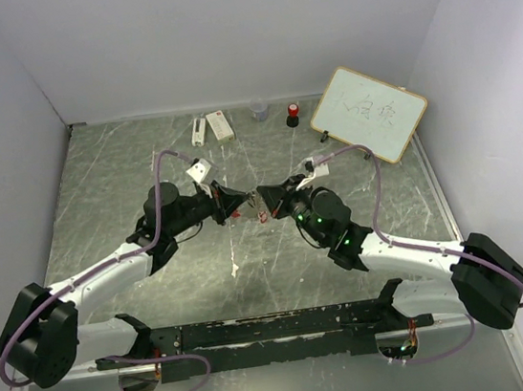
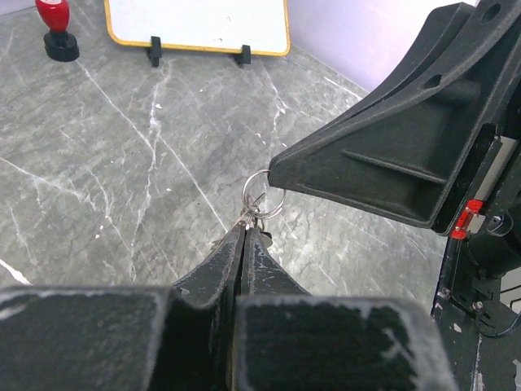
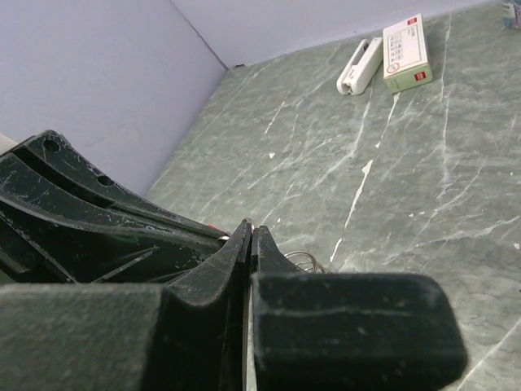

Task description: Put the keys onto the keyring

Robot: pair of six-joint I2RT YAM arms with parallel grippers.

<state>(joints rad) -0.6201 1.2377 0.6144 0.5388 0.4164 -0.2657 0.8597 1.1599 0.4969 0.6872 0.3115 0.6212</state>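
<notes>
Left wrist view: L gripper (image 2: 247, 232) is pinched tight on the keyring (image 2: 264, 192), gripping a silver bit at the base of its thin loop. The loop sticks out at 12 o'clock off the fingertips, held above mid-table (image 1: 143, 172). R gripper (image 3: 249, 235) has its jaws pressed together w/ the tip touching the loop at 1 o'clock; can't tell what it grips. Prob. step: threading a key. Next move needs fine alignment w/ the loop's gap. Keys not made out.

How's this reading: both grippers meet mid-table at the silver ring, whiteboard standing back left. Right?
No: the top external view shows the whiteboard at the back right. The left gripper and right gripper do meet mid-table at the silver ring.
</notes>
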